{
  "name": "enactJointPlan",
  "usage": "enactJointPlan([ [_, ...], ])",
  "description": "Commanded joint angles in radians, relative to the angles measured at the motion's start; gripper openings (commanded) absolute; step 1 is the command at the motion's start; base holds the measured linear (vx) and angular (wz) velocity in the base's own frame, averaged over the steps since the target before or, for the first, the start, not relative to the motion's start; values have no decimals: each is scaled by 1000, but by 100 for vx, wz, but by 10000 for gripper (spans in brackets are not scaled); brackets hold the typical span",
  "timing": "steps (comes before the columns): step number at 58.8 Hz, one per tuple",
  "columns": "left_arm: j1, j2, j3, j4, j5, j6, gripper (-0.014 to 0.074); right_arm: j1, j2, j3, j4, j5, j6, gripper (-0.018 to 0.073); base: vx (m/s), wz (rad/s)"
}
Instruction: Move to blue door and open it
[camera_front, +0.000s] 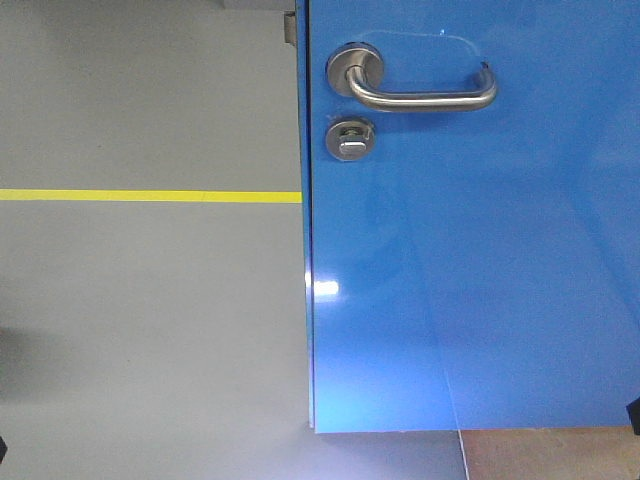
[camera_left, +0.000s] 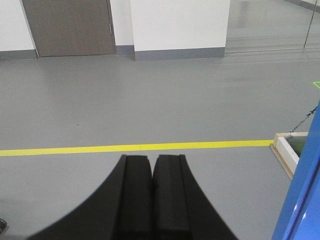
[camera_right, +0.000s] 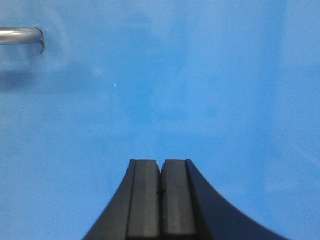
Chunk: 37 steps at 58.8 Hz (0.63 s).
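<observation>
Front-facing view showed the glossy blue door (camera_front: 480, 250); stiff and slick, I judged, best gripped at its silver lever handle (camera_front: 425, 95). My right gripper (camera_right: 160, 172) and left gripper (camera_left: 152, 167) were pressed together, empty.

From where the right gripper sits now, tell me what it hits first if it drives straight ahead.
The right gripper, shut, faces the bare face of the blue door, so it would likely meet that panel first, right of the handle. The gap is unclear.

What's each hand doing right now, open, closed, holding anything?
Left hand: closed, holding nothing, facing the grey floor.
Right hand: closed, holding nothing, facing the blue door, lever handle untouched.
</observation>
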Motion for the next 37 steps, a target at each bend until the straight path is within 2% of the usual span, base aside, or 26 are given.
enactJointPlan([
  [1, -6, -13, -25, -3, -85, -7, 73, -5, 10, 2, -4, -73, 0, 12, 0, 0],
  [37, -6, -13, -25, -3, -85, -7, 73, -5, 10, 2, -4, -73, 0, 12, 0, 0],
])
